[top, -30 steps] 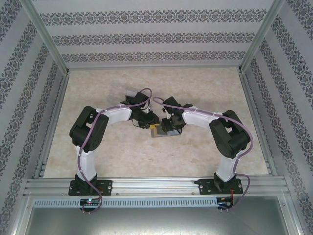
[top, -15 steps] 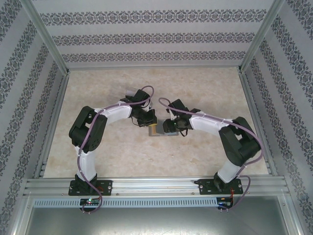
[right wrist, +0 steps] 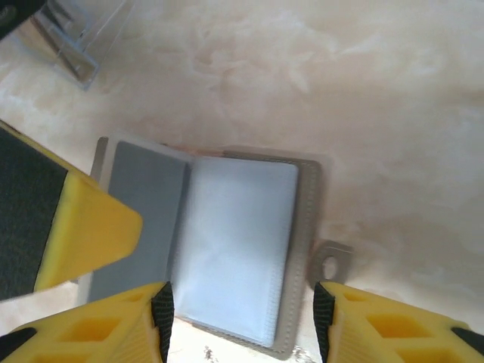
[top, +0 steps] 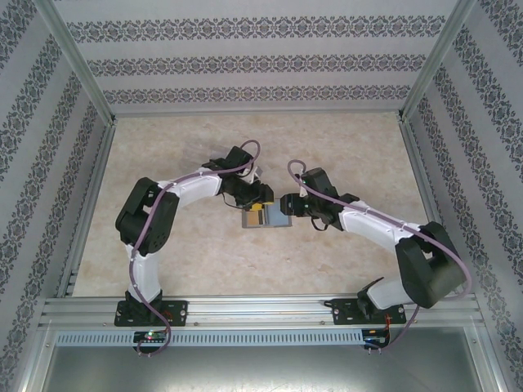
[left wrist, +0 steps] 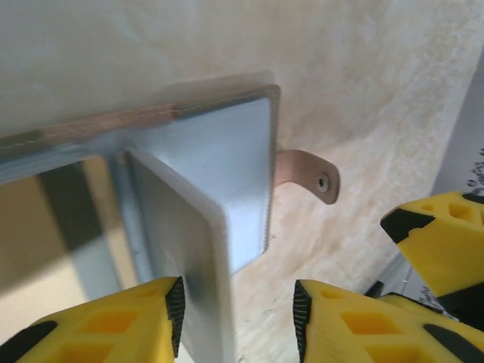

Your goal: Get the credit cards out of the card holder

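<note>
The open holder [right wrist: 240, 242] lies right under the right gripper [right wrist: 242, 304], whose fingers are spread. The left gripper [left wrist: 238, 296] has spread fingers around one raised page [left wrist: 183, 227].

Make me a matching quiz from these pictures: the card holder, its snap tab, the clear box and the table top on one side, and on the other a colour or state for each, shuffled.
Things:
1. card holder
2. snap tab
3. clear box
4. table top

Colour or state:
A. beige, marbled
B. brown, sticking out past an edge
C. see-through
D. grey, lying open

Pairs: 1-D, 2-B, 3-C, 4-A.
</note>
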